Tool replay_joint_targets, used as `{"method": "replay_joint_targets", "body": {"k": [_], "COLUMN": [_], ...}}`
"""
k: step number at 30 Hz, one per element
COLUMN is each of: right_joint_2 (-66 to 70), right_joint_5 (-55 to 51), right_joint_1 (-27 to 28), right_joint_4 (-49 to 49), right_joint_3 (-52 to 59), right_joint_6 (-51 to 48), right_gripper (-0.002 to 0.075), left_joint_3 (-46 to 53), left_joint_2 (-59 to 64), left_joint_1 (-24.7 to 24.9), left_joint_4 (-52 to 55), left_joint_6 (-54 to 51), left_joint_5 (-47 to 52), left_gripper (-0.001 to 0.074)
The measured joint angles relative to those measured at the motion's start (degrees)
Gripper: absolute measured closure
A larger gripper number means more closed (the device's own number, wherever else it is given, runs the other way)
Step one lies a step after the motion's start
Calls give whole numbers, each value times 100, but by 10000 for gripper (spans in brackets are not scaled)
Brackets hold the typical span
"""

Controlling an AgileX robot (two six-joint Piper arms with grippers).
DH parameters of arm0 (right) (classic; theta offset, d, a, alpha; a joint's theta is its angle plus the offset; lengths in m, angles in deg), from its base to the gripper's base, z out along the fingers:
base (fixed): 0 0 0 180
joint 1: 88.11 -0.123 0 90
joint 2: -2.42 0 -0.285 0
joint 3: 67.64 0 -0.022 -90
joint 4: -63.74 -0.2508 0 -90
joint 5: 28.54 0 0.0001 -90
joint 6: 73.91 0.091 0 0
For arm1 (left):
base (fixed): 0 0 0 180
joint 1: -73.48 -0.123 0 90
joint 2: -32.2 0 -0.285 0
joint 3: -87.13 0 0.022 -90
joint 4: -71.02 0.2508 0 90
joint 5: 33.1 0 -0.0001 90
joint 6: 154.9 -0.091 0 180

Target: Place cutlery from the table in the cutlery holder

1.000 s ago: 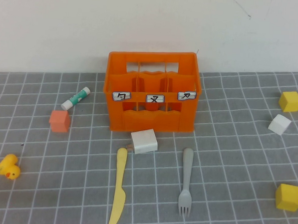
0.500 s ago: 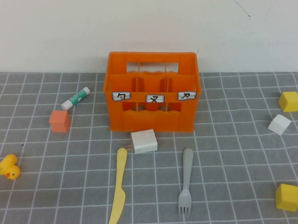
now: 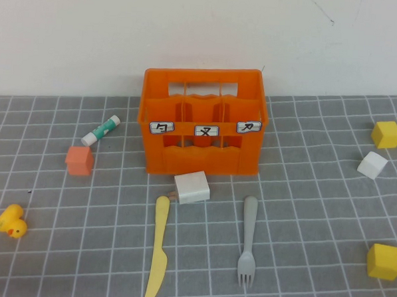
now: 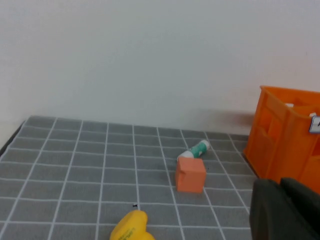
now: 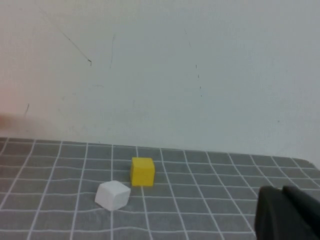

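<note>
Nearest the robot, the left gripper (image 4: 285,210) shows only as a dark corner in its wrist view, fingers closed on nothing. The right gripper (image 5: 290,212) is likewise parked low over its own side; its fingers are closed on nothing too. Farther out on the surface (image 3: 316,194), the knife (image 3: 157,247) and fork (image 3: 248,239) lie flat and well apart, long axes pointing away toward the cutlery holder (image 3: 203,122). The knife lies left, so likelier the left arm's.
</note>
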Motion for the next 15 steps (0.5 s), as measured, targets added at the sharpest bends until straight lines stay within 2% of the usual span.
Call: {"method": "replay_joint_targets", "body": {"k": [5,11,15], "right_joint_2": [0,0,0], "right_joint_5": [58,623,375], "right_joint_1": [0,0,0], "right_joint_4": [0,21,21], "right_joint_3": [0,0,-364], "right_joint_6": [0,23,49], "right_gripper": [729,729,729], "left_joint_3": [0,0,-382], "left_joint_2": [0,0,0], "left_joint_1": [0,0,0], "left_joint_4": [-3,-68,341], "left_joint_6": [14,91,136], "left_joint_5": [-36,-862,-865], "left_gripper": [736,736,736]}}
